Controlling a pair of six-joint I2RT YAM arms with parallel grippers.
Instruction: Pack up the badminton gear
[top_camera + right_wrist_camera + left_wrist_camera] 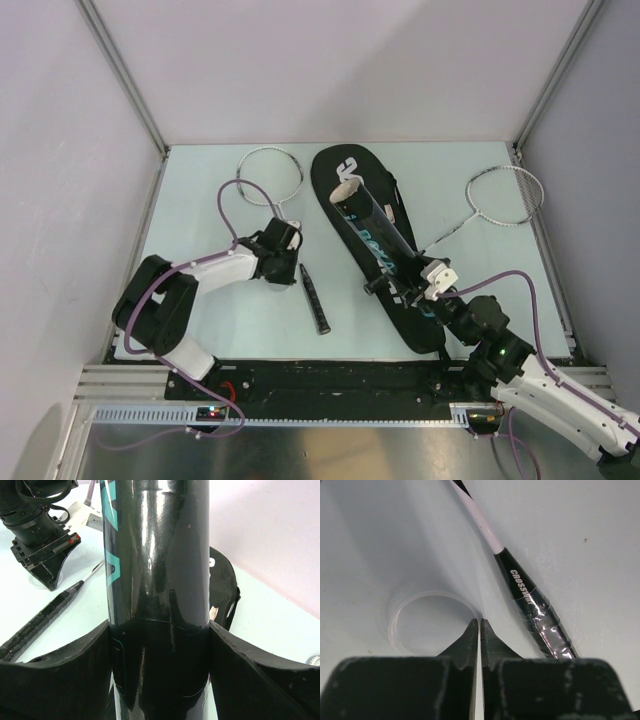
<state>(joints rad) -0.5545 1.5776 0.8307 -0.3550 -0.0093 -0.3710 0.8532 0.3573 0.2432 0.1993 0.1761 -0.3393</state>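
Observation:
My right gripper (412, 288) (159, 630) is shut on the black tube (380, 235) (155, 570) near its lower end and holds it slanted over the black bag (345, 165) (222, 587). Something white shows at the tube's far open end (347, 188); I cannot tell whether it is a shuttlecock. My left gripper (283, 238) (480, 622) is low on the table, its tips pinched on the rim of a clear round lid (430, 622). One racquet (270, 175) lies beside it, its black handle (314, 300) (540, 615) just right of the fingers. The second racquet (505, 195) lies far right.
Grey walls and metal rails enclose the white table (230, 320) on the left, back and right. The left arm's black wrist (40, 540) shows in the right wrist view, with the racquet handle (40, 622) in front of it.

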